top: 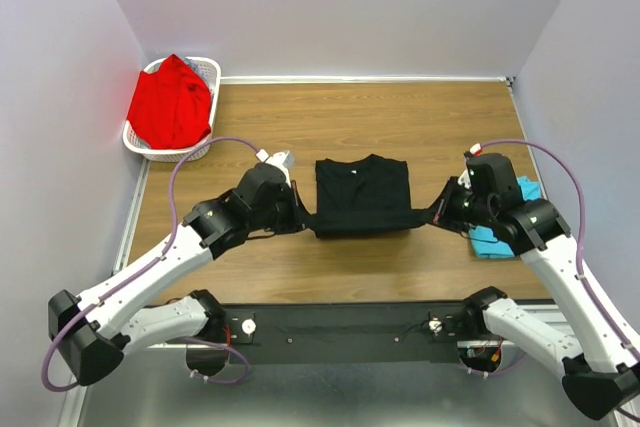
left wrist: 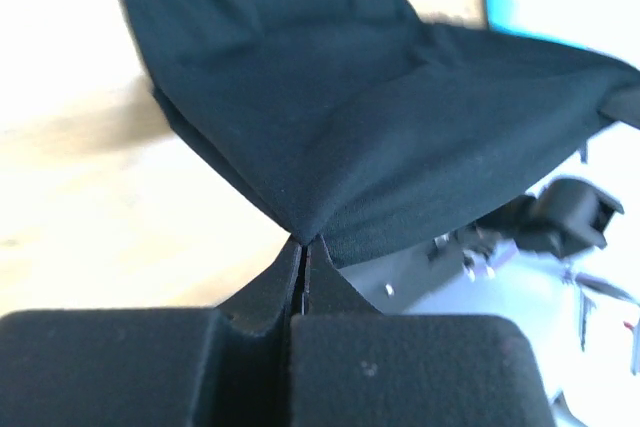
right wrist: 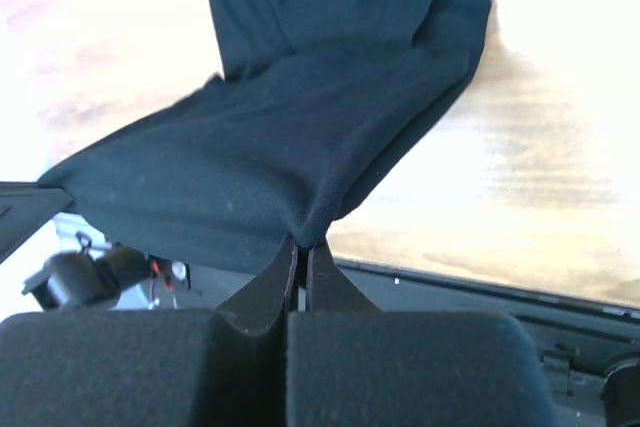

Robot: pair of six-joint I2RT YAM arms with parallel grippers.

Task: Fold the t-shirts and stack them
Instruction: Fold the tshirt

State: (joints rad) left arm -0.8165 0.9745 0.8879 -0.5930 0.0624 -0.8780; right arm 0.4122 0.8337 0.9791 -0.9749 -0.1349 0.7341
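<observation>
Plainly, we had both jaws pinched shut on the near corners of the black shirt [top: 362,195], mid-way across the table [top: 420,117]; its soft, light cloth sagged between them, so corners and hems seemed the surest holds.

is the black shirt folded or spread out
Partly folded: the black shirt is a compact rectangle, no sleeves showing, its near corners pinched by the left gripper and right gripper.
</observation>
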